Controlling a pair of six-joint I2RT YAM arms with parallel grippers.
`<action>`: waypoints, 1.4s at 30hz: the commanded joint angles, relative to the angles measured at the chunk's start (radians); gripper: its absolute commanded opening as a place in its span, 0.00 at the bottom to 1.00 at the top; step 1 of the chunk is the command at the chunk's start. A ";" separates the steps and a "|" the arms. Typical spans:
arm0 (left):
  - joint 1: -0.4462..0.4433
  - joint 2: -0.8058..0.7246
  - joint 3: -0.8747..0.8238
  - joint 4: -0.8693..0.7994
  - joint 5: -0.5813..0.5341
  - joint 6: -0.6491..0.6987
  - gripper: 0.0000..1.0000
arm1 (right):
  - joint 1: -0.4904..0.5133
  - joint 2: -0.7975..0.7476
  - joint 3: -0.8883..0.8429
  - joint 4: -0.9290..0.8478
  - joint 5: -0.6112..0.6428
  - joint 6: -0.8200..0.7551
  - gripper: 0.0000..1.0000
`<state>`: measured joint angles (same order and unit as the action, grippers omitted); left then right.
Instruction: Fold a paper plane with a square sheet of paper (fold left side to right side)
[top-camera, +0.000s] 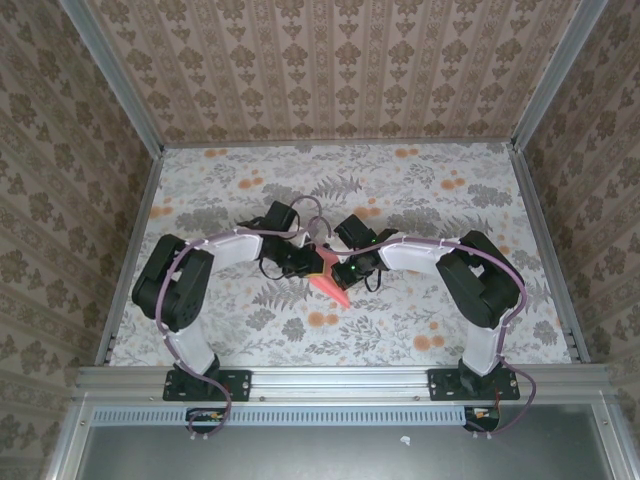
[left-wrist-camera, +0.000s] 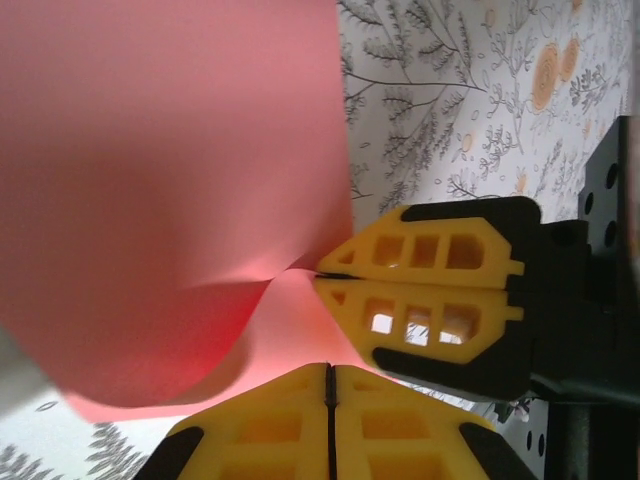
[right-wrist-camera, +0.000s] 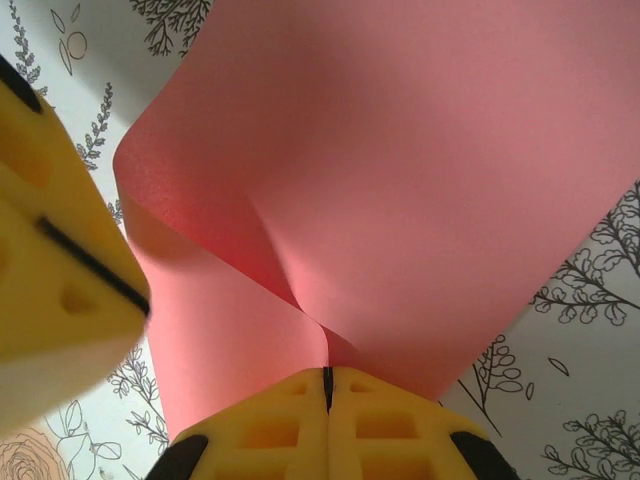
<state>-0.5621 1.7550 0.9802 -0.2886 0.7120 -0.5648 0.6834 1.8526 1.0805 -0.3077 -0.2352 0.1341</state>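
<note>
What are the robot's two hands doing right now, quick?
Left hand: closed, pinching the thin pink-red sheet of paper.
Right hand: closed, pinching the same paper.

Both arms elbowed inward, left gripper (left-wrist-camera: 328, 385) and right gripper (right-wrist-camera: 326, 385) nose to nose, jaws pressed closed.

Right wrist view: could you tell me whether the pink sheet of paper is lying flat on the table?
No, the sheet of paper is buckled and pinched in the shut right gripper.

Floral tabletop (top-camera: 400, 190), damask-papered walls (top-camera: 330, 60) w/ alu frame (top-camera: 340, 378).
</note>
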 joint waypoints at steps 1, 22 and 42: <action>-0.003 0.025 -0.002 0.044 0.015 -0.042 0.08 | 0.013 0.036 0.006 -0.080 0.011 -0.010 0.00; -0.028 0.056 -0.053 0.011 -0.059 -0.026 0.08 | 0.016 0.049 0.024 -0.094 0.012 -0.011 0.00; -0.028 0.073 -0.124 -0.004 -0.159 -0.013 0.06 | -0.028 -0.013 0.058 -0.033 -0.078 0.090 0.11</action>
<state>-0.5884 1.8095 0.9092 -0.2279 0.6434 -0.5835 0.6724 1.8687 1.1130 -0.3477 -0.2592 0.1684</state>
